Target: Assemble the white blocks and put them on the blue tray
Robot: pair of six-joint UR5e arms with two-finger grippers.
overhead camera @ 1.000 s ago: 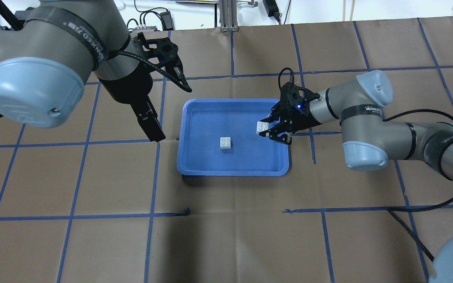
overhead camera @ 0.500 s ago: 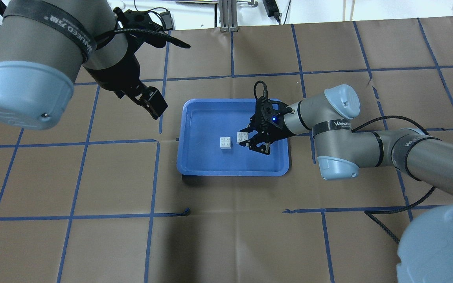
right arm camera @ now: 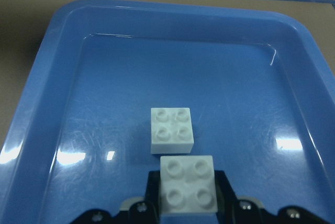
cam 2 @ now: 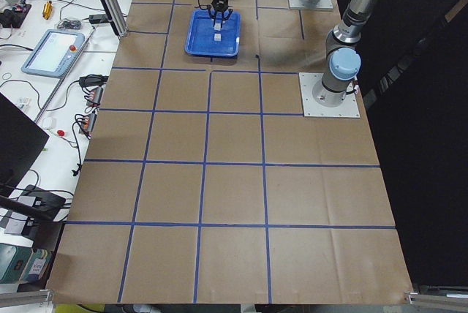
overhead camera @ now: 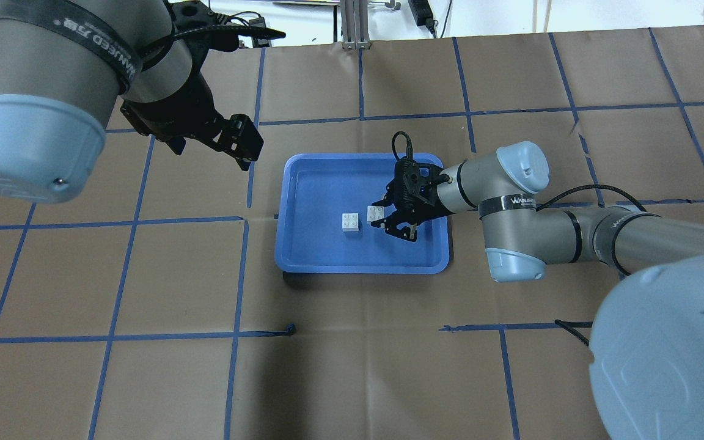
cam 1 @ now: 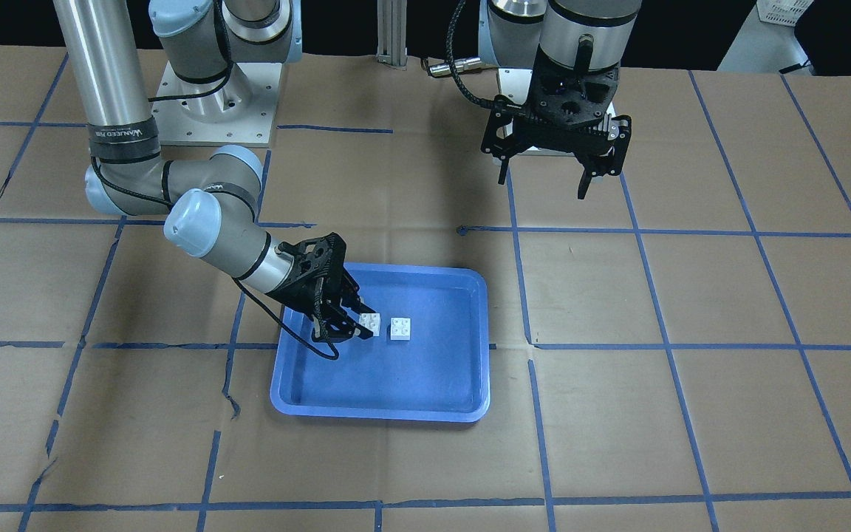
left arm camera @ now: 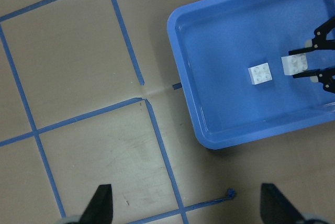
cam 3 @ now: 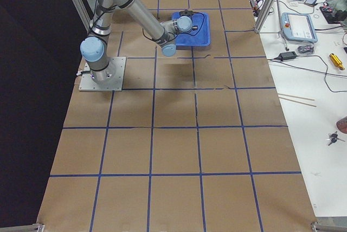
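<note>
The blue tray (overhead camera: pixel 291 183) lies at the table's middle. One white block (overhead camera: pixel 350 222) rests studs up on the tray floor. My right gripper (overhead camera: pixel 381 214) is shut on the second white block (overhead camera: pixel 376 213) and holds it studs up, low over the tray, just right of the resting block with a small gap. The right wrist view shows the held block (right arm camera: pixel 187 185) just short of the resting block (right arm camera: pixel 171 129). My left gripper (cam 1: pixel 541 181) is open and empty, raised over bare table beyond the tray's left side.
Brown paper with a blue tape grid (overhead camera: pixel 236 275) covers the table. A loose curl of tape (overhead camera: pixel 291 329) lies in front of the tray. The right arm's elbow (overhead camera: pixel 514 256) hangs just right of the tray.
My right gripper has carried its white block leftward across the tray, from the right rim to beside the resting block. My left gripper has turned and drawn back from the tray's left edge.
</note>
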